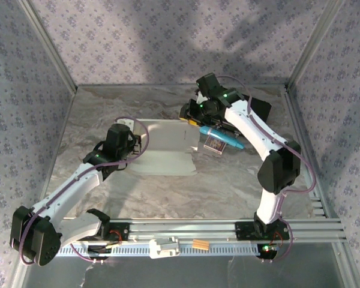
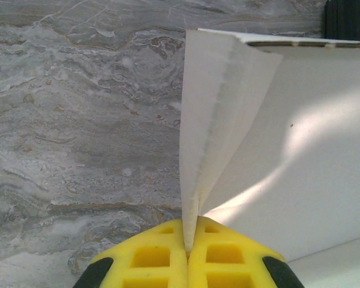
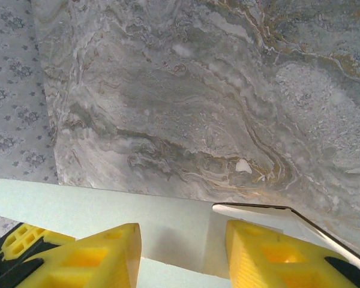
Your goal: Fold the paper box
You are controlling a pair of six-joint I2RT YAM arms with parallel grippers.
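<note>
The paper box [image 1: 165, 153] is a white cardboard sheet lying partly folded in the middle of the marbled table. My left gripper [image 1: 134, 137] is at its left edge. In the left wrist view the yellow fingers [image 2: 162, 255] of the left gripper [image 2: 188, 240] are shut on a raised, doubled flap of the paper box [image 2: 300, 156]. My right gripper [image 1: 195, 113] hangs over the sheet's far right corner. There it [image 3: 183, 246] is open, its yellow fingers [image 3: 108, 252] apart over a white panel [image 3: 108, 207], with a small flap [image 3: 258, 210] beside the right finger.
A black case [image 1: 261, 108] lies at the back right, partly under the right arm. A blue pen [image 1: 222, 137] and a small patterned packet [image 1: 215, 144] lie just right of the sheet. Patterned walls enclose the table, and a metal rail [image 1: 228, 231] runs along the near edge.
</note>
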